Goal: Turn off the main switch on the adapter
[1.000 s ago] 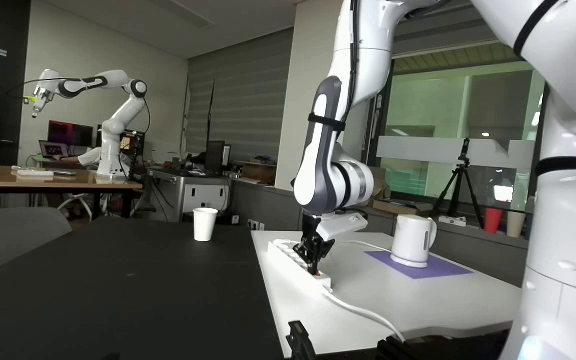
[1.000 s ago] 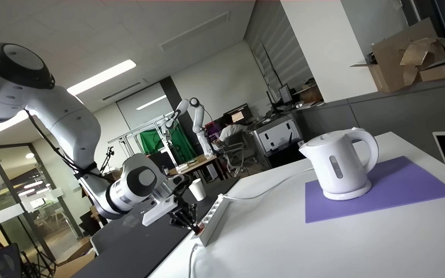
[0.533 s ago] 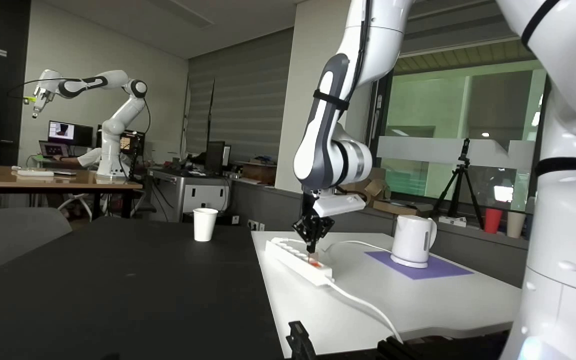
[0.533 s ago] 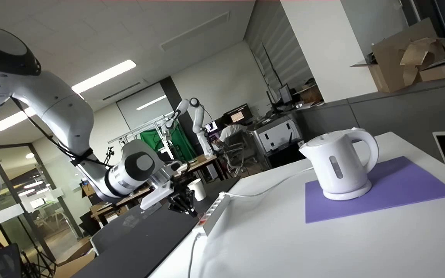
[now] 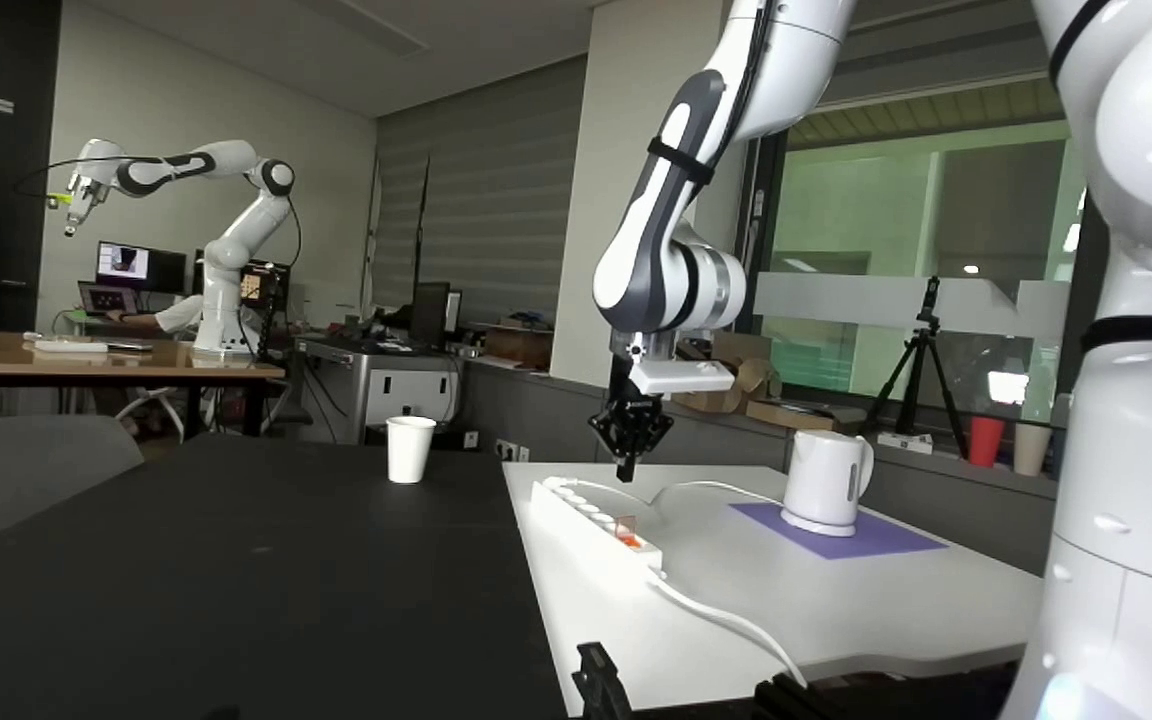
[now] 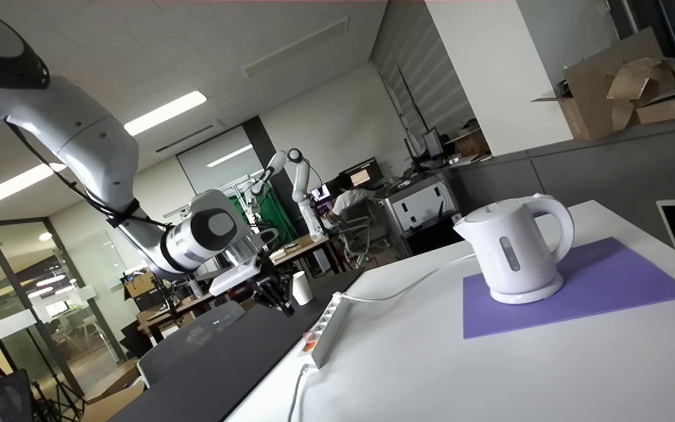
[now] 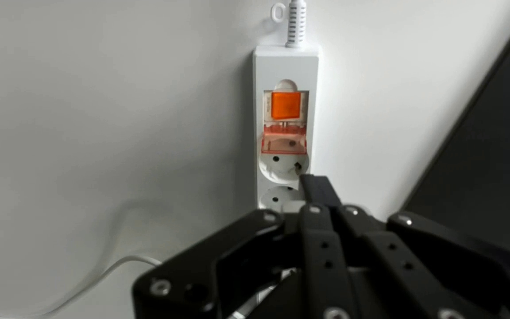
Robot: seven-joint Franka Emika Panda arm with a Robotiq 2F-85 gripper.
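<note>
The adapter, a long white power strip (image 7: pixel 266 71), lies on the white table; it shows in both exterior views (image 5: pixel 591 532) (image 6: pixel 324 335). The main switch (image 7: pixel 286 105) is an orange rocker near its cable end, also visible in both exterior views (image 5: pixel 628 541) (image 6: pixel 309 346). I cannot tell whether it is lit. A clear red hinged cover (image 7: pixel 284 144) stands open beside it, over the nearest socket. My gripper (image 7: pixel 320 181) is shut with nothing between its fingertips. In both exterior views the gripper (image 5: pixel 626 470) (image 6: pixel 288 310) hovers above the strip, apart from it.
A white kettle (image 6: pixel 510 249) stands on a purple mat (image 6: pixel 619 281) on the white table (image 6: pixel 431 363). A thin cable (image 6: pixel 413 286) runs from the strip's far end toward the kettle. A white cup (image 5: pixel 409 450) stands on the adjoining black table (image 5: pixel 286 580).
One second ago my fingertips were down at the switch. The gripper has since lifted up and away, uncovering the switch and the open cover. The strip's switch end has shifted slightly.
</note>
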